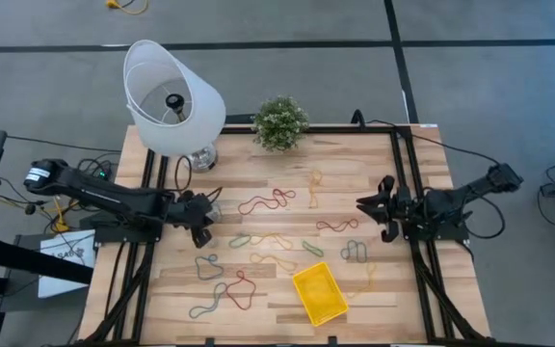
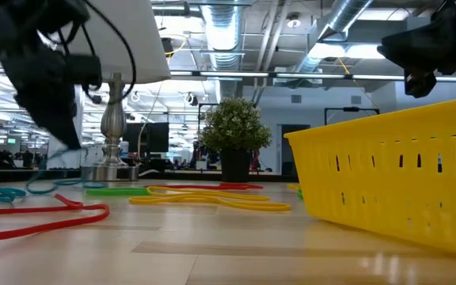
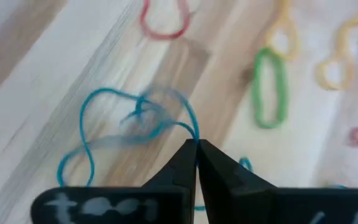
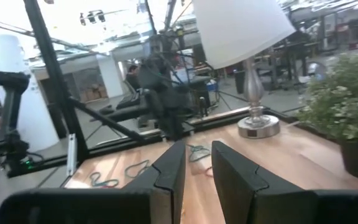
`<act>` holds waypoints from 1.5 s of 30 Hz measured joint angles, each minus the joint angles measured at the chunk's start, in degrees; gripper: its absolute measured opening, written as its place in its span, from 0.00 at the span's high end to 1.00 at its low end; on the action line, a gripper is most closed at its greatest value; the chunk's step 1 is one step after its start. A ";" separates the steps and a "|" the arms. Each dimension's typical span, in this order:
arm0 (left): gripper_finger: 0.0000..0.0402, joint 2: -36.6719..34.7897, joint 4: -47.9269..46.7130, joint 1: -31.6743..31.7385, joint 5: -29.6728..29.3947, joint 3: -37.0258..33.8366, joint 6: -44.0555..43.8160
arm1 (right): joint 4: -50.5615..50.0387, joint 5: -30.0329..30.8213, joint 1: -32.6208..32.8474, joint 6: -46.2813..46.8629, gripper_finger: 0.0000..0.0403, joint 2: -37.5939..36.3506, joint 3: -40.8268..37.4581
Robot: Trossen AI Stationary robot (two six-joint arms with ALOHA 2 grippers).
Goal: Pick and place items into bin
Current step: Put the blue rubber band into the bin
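Note:
My left gripper (image 1: 203, 231) (image 3: 196, 148) hovers over the left middle of the table, shut on a blue loop (image 3: 110, 118) that trails from its tips to the wood. The yellow bin (image 1: 319, 294) (image 2: 394, 182) stands near the table's near edge, right of centre. Other loops lie flat on the wood: red (image 1: 266, 200), yellow (image 1: 316, 188), green and yellow (image 1: 268, 241), grey (image 1: 355, 251), red (image 1: 242, 289). My right gripper (image 1: 372, 217) (image 4: 197, 165) waits open above the table's right side, touching nothing. My left gripper pinches a strand of the blue loop (image 3: 195, 134) between its two fingertips, coming from above and slanting down. The loop (image 2: 54, 176) hangs slack below the fingers, and its lower part lies on the table (image 3: 73, 168).
A white lampshade (image 1: 173, 96) on a metal base and a potted plant (image 1: 279, 122) stand at the far edge. A blue loop (image 1: 208, 266), a green one (image 1: 207, 306) and an orange one (image 1: 359, 284) lie near the bin. Black cables run along both table sides.

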 joint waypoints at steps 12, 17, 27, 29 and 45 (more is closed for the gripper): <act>1.00 -5.61 -3.69 -0.96 -6.17 11.14 11.85 | 0.39 -0.06 -4.62 0.09 0.82 0.02 -0.02; 1.00 -1.99 9.91 -1.00 -0.74 11.28 19.90 | 0.41 -0.09 -5.77 1.08 0.82 0.02 -0.02; 1.00 21.20 57.87 -0.96 17.18 11.28 38.87 | 0.39 -0.06 -9.27 3.75 0.82 0.02 -0.02; 1.00 27.19 66.63 -0.93 22.55 12.27 39.06 | 0.37 -0.07 -9.94 4.20 0.82 0.02 -0.01; 1.00 64.98 65.88 -1.95 35.10 45.55 36.38 | -4.75 -0.09 -12.89 10.05 0.82 0.04 -0.01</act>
